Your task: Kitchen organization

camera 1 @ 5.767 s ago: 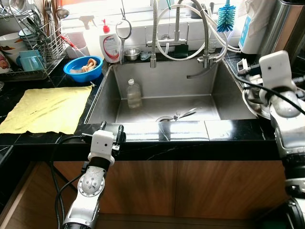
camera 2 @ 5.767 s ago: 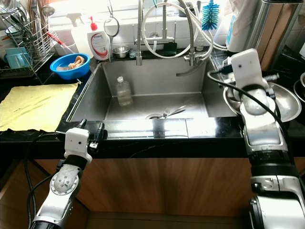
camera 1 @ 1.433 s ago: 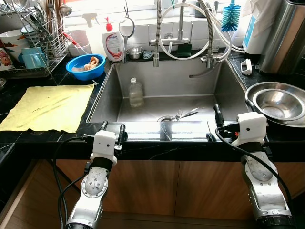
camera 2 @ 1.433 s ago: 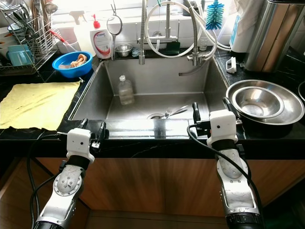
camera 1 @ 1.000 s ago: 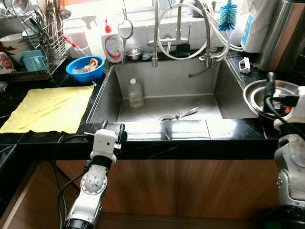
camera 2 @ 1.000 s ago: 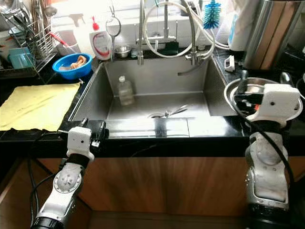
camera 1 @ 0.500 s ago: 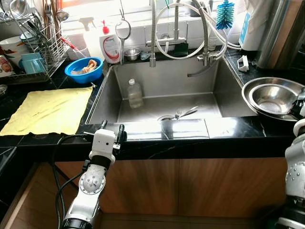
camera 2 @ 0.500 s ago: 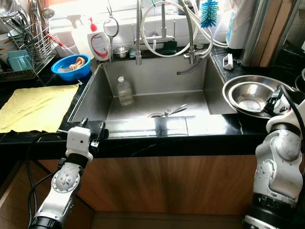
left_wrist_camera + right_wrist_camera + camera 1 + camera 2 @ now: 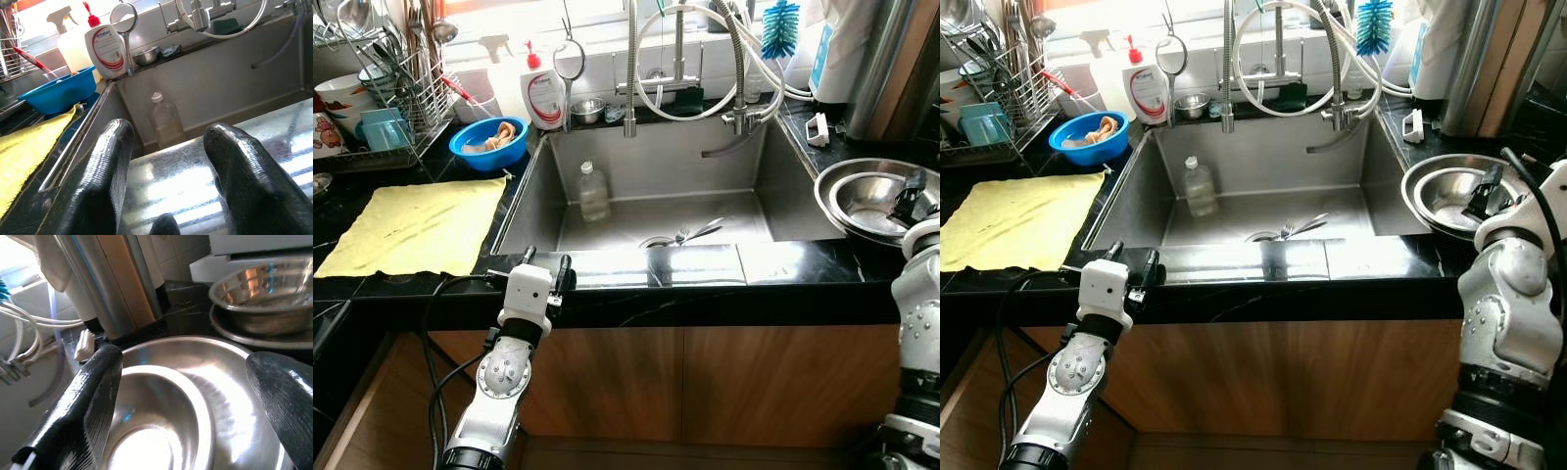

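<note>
Right gripper (image 9: 186, 396) is hovering wide open over the nested steel bowls (image 9: 1449, 201) at 3 o'clock of the sink (image 9: 656, 196); left gripper (image 9: 544, 266) is sitting open, empty, at the counter edge around 7

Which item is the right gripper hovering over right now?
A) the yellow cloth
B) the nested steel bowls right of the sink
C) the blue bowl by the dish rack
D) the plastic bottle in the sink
B: the right gripper, fingers spread wide, hangs directly above the nested steel bowls on the counter right of the sink.
</note>
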Tool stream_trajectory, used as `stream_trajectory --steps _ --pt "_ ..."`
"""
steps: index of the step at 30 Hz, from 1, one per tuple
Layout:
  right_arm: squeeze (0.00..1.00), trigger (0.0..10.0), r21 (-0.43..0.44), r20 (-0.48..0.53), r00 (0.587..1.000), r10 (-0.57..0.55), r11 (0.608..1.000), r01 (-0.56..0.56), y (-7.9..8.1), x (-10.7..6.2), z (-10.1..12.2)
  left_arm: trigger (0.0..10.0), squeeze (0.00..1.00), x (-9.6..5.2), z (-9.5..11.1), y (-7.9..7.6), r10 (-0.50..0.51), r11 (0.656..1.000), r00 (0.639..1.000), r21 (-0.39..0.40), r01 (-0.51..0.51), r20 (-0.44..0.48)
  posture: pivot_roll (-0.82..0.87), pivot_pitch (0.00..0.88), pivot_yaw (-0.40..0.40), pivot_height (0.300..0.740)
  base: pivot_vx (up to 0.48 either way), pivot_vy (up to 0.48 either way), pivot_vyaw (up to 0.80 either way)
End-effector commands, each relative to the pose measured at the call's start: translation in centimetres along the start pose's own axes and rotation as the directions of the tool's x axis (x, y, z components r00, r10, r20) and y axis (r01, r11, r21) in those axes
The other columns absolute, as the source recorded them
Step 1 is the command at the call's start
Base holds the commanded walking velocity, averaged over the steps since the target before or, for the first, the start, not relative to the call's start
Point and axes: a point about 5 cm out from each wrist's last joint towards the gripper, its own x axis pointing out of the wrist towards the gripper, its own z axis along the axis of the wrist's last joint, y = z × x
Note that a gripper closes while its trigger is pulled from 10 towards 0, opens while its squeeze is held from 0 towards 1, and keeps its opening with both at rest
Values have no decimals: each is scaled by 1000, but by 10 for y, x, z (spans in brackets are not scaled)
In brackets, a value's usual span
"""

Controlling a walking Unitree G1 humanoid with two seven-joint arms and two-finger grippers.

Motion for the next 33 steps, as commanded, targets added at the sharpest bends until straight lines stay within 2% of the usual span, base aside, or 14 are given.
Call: stream_trajectory --steps 1,7,11,14,19,25,33 --pt "0 10000 -17 -6 1000 14 1000 -15 3 2 5 10000 0 -3 -8 1 -5 1000 999 16 6 -51 -145 0 112 740 0 0 0" --pt "0 10000 -50 -27 1000 15 999 -16 -2 4 11 10000 0 -2 -8 1 -8 1000 999 15 9 -49 -145 0 112 740 0 0 0" --pt "0 10000 -73 -136 989 59 995 -69 -2 9 3 10000 0 -2 -7 0 -10 1000 999 15 11 -48 -152 0 110 740 0 0 0" --pt "0 10000 -78 -160 984 80 993 -93 0 10 1 10000 0 -2 -7 0 -8 1000 999 16 9 -48 -148 0 108 740 0 0 0" --pt "0 10000 -2 -201 974 107 994 -110 1 11 -1 10000 0 -2 -7 1 -7 1000 999 18 7 -46 -147 0 107 740 0 0 0" --pt "0 10000 37 -232 967 106 994 -100 0 13 -6 10000 0 0 -3 -1 -22 999 999 36 23 -33 -144 0 107 740 0 0 0" --pt "0 10000 46 -262 962 82 996 -73 -2 12 -12 10000 0 -2 -5 0 -24 999 999 41 26 -40 -144 0 109 740 0 0 0"
